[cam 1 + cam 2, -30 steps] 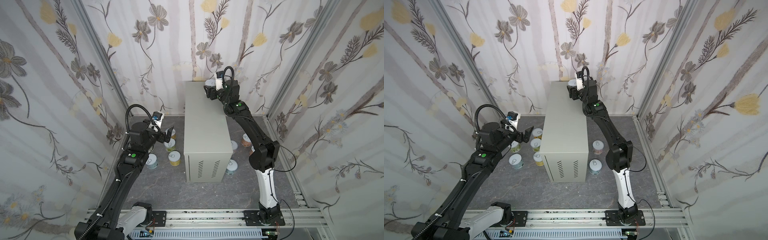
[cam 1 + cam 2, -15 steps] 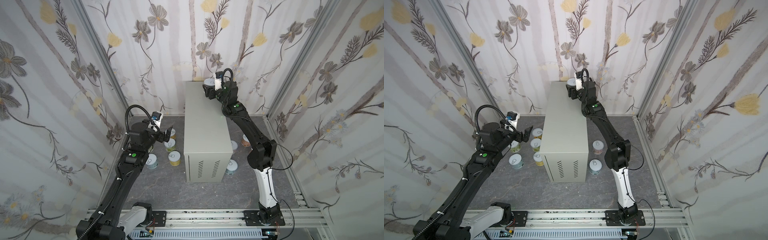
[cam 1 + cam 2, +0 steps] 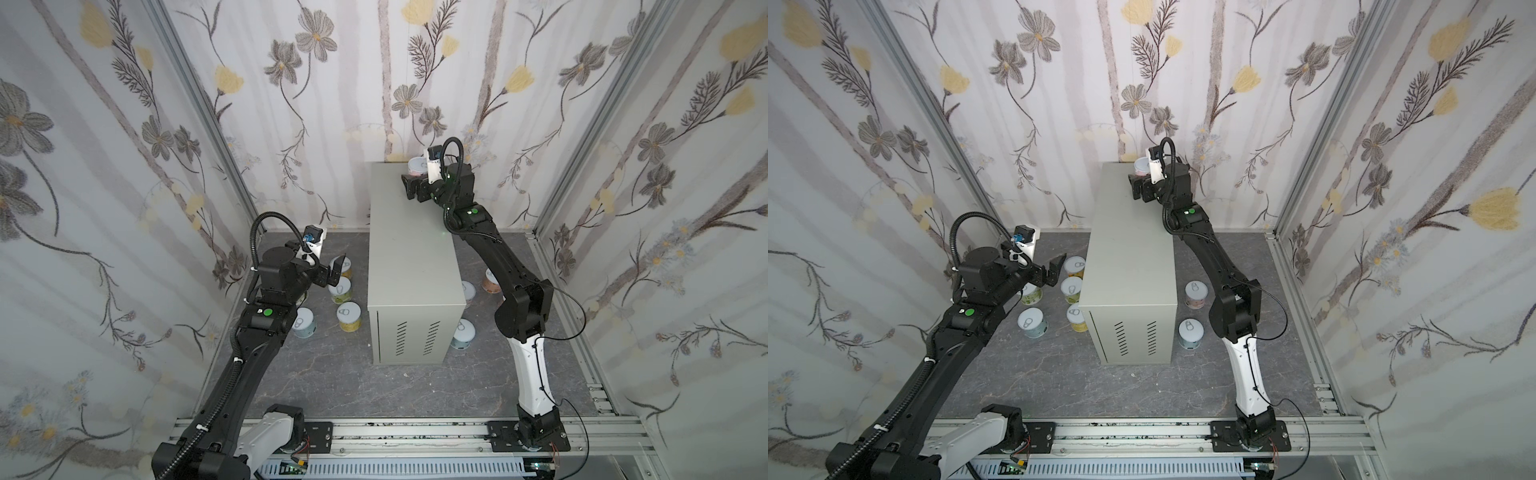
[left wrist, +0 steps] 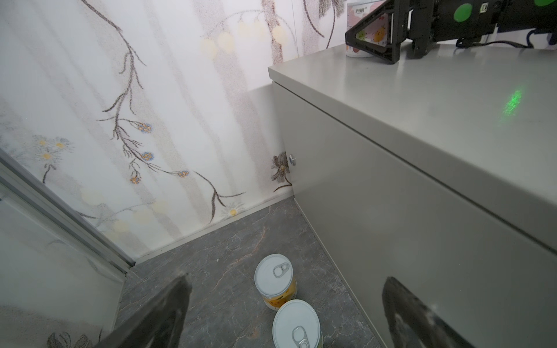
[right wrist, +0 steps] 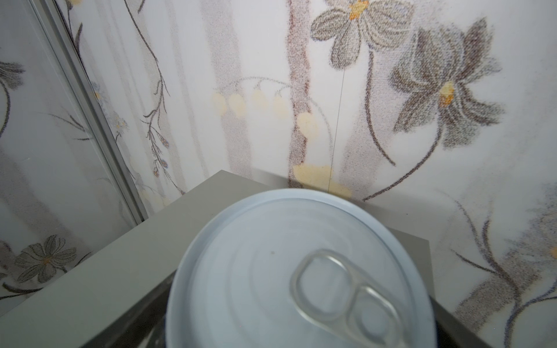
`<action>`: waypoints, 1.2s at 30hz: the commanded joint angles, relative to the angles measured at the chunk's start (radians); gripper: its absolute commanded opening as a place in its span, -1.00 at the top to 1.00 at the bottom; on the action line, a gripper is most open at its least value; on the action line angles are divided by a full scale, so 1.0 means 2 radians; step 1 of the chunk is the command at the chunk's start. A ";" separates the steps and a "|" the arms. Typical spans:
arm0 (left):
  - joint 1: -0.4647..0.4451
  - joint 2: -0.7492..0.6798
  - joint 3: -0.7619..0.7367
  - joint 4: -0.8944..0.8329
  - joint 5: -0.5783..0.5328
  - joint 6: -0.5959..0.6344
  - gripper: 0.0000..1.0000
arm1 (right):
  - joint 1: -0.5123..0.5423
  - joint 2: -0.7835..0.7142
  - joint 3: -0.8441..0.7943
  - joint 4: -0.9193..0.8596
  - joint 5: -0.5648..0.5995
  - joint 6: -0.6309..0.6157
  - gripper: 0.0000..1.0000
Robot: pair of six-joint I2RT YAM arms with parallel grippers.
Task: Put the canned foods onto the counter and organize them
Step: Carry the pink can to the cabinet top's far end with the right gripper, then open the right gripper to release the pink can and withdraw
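The counter (image 3: pixel 411 257) (image 3: pixel 1129 249) stands mid-floor. A pink can (image 3: pixel 415 166) (image 3: pixel 1140 166) (image 4: pixel 358 12) rests upright on its back right corner, and its silver lid (image 5: pixel 286 271) fills the right wrist view. My right gripper (image 3: pixel 417 183) (image 3: pixel 1142 185) straddles that can with its jaws open. My left gripper (image 3: pixel 332 270) (image 3: pixel 1052 270) (image 4: pixel 280 325) hangs open and empty above a yellow can (image 4: pixel 274 280) and a second can (image 4: pixel 297 325) on the floor left of the counter. Several more cans (image 3: pixel 349 316) (image 3: pixel 1032 324) stand there.
To the right of the counter, floor cans include an orange-pink one (image 3: pixel 1196 293) and a light blue one (image 3: pixel 462 332) beside my right arm. Flowered walls (image 3: pixel 124 208) close in on three sides. A metal rail (image 3: pixel 395 432) runs along the front.
My right gripper's jaws have opened off the pink can, which now stands on the counter's back corner. The left arm has hardly moved.
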 commanded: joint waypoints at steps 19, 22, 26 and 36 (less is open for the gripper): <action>-0.084 -0.040 -0.102 -0.118 -0.194 -0.325 -1.00 | -0.001 -0.144 -0.136 -0.037 -0.036 0.011 -0.99; -0.105 -0.037 -0.137 -0.106 -0.225 -0.364 -1.00 | -0.002 -0.192 -0.200 -0.009 -0.063 -0.003 -0.99; -0.121 -0.020 -0.175 -0.069 -0.236 -0.400 -1.00 | -0.012 -0.258 -0.283 0.030 -0.094 -0.005 -0.99; -0.156 0.033 -0.209 -0.016 -0.234 -0.439 -1.00 | -0.019 -0.415 -0.459 0.041 -0.070 -0.008 -0.99</action>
